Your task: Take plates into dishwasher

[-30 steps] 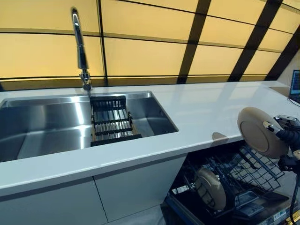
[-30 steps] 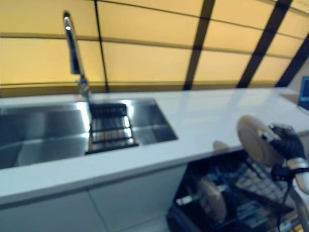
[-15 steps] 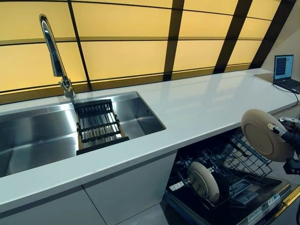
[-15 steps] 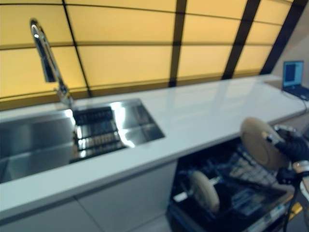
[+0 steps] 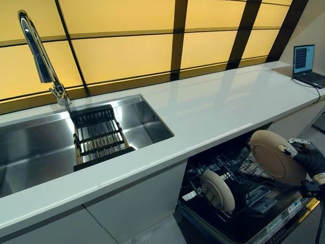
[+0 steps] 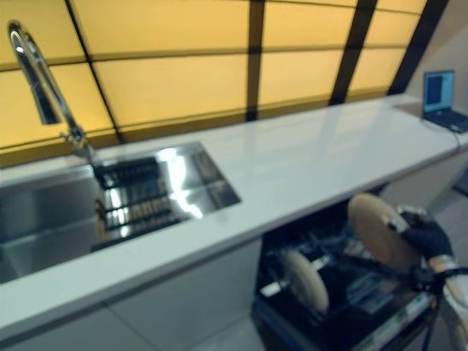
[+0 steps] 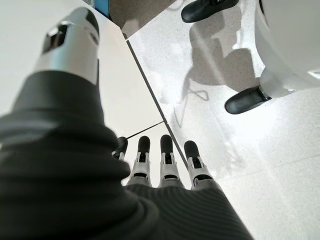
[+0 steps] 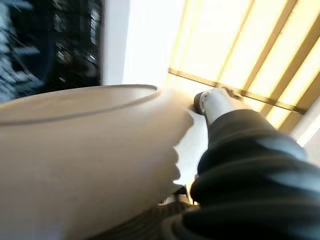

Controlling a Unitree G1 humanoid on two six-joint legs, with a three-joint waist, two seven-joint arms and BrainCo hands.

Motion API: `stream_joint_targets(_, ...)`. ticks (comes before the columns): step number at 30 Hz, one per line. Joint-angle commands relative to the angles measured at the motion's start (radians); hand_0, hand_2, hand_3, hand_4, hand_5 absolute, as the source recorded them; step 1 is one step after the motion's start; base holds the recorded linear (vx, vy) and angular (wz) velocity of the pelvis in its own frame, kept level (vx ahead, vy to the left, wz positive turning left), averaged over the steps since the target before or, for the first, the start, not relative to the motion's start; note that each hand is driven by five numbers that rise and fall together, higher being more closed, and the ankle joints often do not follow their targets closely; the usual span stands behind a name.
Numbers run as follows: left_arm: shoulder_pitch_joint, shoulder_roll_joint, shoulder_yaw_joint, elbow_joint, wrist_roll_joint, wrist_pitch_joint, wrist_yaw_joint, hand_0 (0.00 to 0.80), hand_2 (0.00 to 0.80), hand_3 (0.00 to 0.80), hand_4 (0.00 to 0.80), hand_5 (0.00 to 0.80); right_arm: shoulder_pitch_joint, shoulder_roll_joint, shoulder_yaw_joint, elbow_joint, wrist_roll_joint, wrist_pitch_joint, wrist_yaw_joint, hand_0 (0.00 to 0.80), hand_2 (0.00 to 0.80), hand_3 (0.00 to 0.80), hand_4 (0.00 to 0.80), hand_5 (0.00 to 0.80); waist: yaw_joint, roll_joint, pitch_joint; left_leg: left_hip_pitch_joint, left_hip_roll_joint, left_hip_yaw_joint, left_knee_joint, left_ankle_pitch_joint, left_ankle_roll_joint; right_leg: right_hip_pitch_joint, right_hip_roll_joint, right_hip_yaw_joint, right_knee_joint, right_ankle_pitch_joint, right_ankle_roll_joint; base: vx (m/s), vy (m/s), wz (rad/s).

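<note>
A beige plate is held on edge by my right hand, whose thumb and fingers are curled on its rim. It hangs just above the open dishwasher's lower rack, under the counter's edge at the right. The same plate fills the right wrist view. A second beige plate stands upright in the rack, to the left of the held one. My left hand shows only in its wrist view, fingers straight, hanging beside a white cabinet front above the floor.
A white counter runs across the scene, with a steel sink, a tall faucet and a black drain rack at the left. A laptop sits at the counter's far right. The dishwasher door lies open low at the right.
The camera has turned to the right, so the sink sits further left. My right hand has lowered the plate closer to the dishwasher rack.
</note>
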Motion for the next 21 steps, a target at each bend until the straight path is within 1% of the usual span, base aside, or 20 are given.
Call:
stream_joint_targets(1,-0.041,0.042,-0.003,-0.002,0.054,-0.022,-0.003,0.0,0.0,0.0,0.0,0.0,-0.098,0.038,0.007,0.01,-0.007,-0.034,0.0,0.8,0.8,0.8,0.8,0.8,0.013,-0.061,0.003,-0.08,0.028,-0.015,0.031,0.069,0.014,0.013,0.012,-0.013,0.083,-0.088,-0.01,0.0,0.0,0.0)
stream_joint_targets(12,-0.045,0.037,-0.018,-0.016,0.077,-0.006,-0.015,0.0,0.0,0.0,0.0,0.0,-0.146,0.068,0.078,0.081,-0.054,-0.018,-0.008,0.8,0.8,0.8,0.8,0.8,0.033,-0.046,0.003,-0.079,0.026,-0.031,0.033,0.07,0.01,0.015,0.001,-0.041,0.092,-0.098,-0.01,0.017,0.003,0.05)
stream_joint_targets(14,-0.047,0.036,-0.025,-0.024,0.083,0.001,-0.018,0.0,0.0,0.0,0.0,0.0,-0.168,0.074,0.102,0.106,-0.077,-0.012,-0.022,0.8,0.8,0.8,0.8,0.8,0.039,-0.043,0.004,-0.079,0.025,-0.036,0.033,0.07,0.01,0.016,-0.003,-0.046,0.093,-0.099,-0.009,0.03,0.0,0.03)
stream_joint_targets(21,-0.045,0.036,-0.032,-0.041,0.091,0.012,-0.021,0.0,0.0,0.0,0.0,0.0,-0.217,0.067,0.128,0.165,-0.131,0.0,-0.06,0.8,0.8,0.8,0.8,0.8,0.053,-0.038,0.009,-0.079,0.024,-0.046,0.033,0.071,0.008,0.02,-0.007,-0.054,0.094,-0.1,-0.008,0.004,-0.002,0.0)
